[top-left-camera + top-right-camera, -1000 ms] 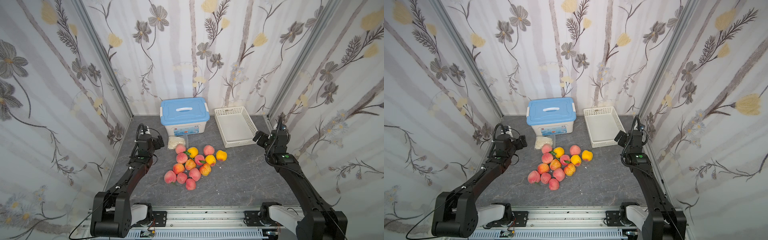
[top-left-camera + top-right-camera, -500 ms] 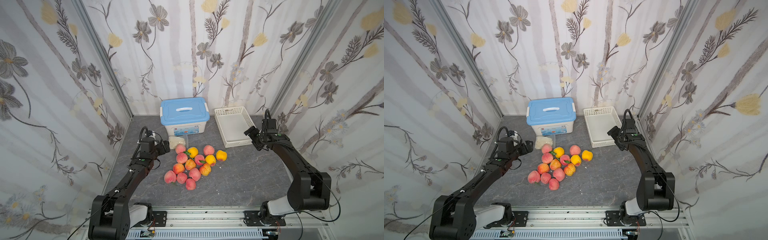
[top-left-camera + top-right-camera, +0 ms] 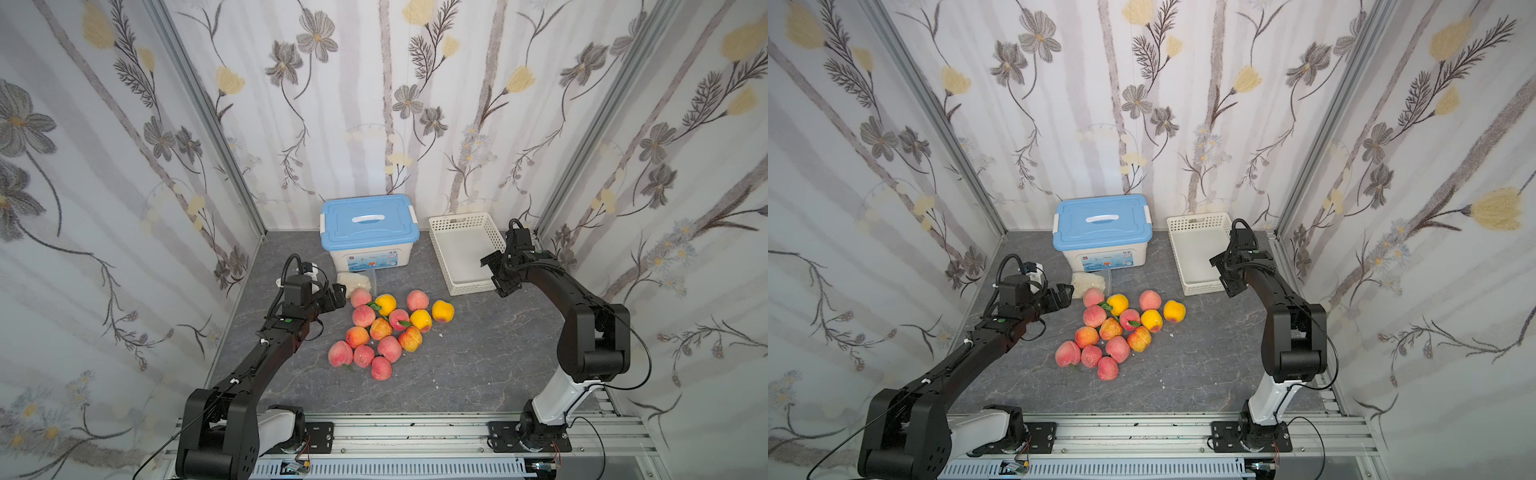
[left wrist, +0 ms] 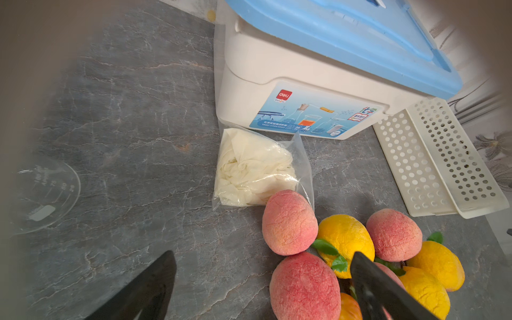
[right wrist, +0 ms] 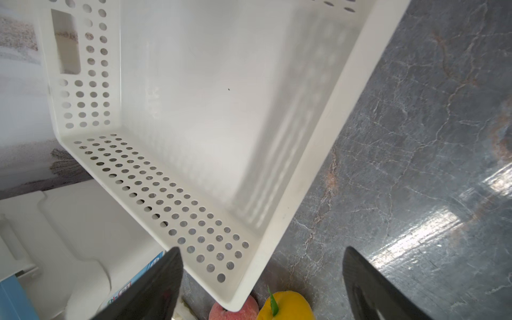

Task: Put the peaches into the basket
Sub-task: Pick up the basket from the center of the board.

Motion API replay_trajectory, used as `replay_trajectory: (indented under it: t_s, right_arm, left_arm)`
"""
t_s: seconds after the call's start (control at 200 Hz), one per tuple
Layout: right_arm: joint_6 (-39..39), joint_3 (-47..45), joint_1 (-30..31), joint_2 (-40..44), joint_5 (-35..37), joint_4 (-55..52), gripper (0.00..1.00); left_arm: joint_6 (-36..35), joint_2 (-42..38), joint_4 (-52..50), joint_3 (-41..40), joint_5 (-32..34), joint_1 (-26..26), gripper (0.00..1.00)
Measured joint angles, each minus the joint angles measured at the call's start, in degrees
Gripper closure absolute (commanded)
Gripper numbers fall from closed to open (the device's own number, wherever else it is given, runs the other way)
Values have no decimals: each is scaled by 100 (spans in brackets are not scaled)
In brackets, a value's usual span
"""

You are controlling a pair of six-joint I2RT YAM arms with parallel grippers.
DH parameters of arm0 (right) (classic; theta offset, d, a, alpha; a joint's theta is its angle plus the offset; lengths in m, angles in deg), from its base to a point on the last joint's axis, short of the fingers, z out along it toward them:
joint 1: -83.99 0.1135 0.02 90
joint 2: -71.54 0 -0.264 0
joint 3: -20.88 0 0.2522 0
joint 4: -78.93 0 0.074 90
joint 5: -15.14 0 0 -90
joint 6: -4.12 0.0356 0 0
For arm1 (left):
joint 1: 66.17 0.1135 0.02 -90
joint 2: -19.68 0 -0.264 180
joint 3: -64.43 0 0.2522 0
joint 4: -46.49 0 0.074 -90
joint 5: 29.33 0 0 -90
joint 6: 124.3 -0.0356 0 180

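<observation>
Here we go: the left fingers (image 4: 149,288) are spread wide, released and gripping nothing, and right off their tips sit the peaches (image 4: 289,221), a tight heap on the tabletop (image 4: 124,110) with a pink one lined up with the gap. Across the way the right fingers (image 5: 155,288) hang parted too, nothing between them, the near corner of the basket (image 5: 166,194) just ahead of their gap. Every peach lies outside the basket, the closest two just beyond that corner.
</observation>
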Motion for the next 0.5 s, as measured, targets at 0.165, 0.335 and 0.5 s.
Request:
replay_trajectory:
  t_s: [0.165, 0.335, 0.5]
  right_arm:
    - [170, 199, 4, -310, 55, -17, 17]
    - [295, 415, 11, -627, 114, -13, 25]
    - [424, 446, 9, -813, 122, -15, 33]
  left_arm:
    - [-15, 31, 39, -4, -127, -66, 0]
    - [-55, 63, 72, -4, -254, -109, 0]
    - [-74, 33, 74, -15, -256, -164, 0]
